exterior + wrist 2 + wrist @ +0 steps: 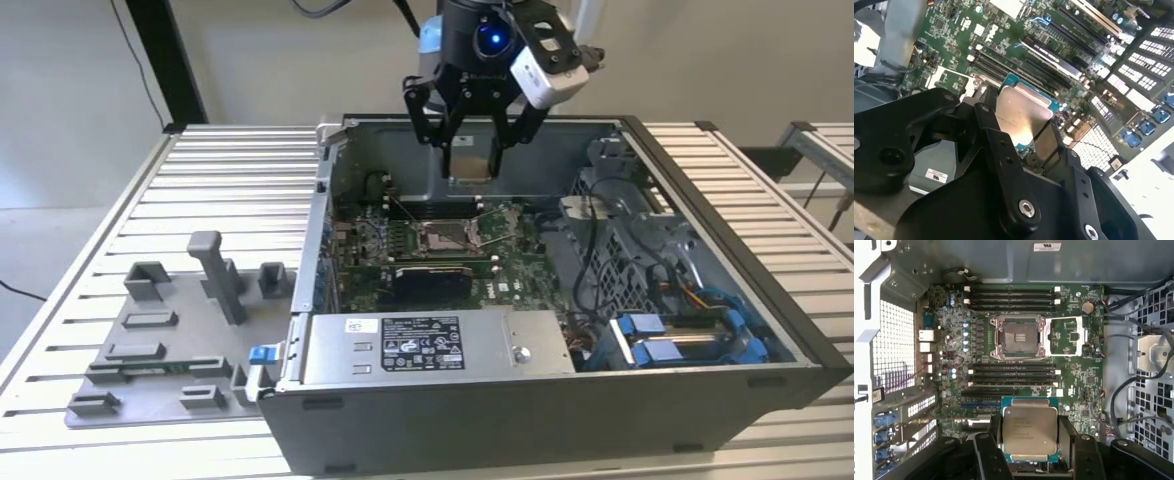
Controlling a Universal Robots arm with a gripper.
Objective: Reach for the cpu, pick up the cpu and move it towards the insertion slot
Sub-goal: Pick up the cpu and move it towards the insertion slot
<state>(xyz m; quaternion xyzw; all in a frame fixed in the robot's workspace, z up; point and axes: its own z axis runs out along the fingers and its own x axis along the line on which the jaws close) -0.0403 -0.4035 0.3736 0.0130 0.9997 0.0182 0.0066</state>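
The gripper [477, 160] is hanging above the open computer case [747, 330], over the far part of the green circuit board [514, 270] in the exterior view. Its black fingers [1068, 440] are pinching the cpu [1030, 430] by two opposite edges, so the chip is sitting level between them with its silvery top facing the first wrist camera. In the second wrist view the cpu [1021, 117] is showing as a pale metal plate with a teal rim, clear of the board beneath it.

The insertion slot [1019, 336] is lying below and ahead of the gripper, well apart from the held chip, with rows of dark memory slots [1014, 375] between them. Its silver frame is standing open around a dark centre.

A grey tray [147, 350] with fixture blocks is resting on the table beside the case, at the exterior view's left.
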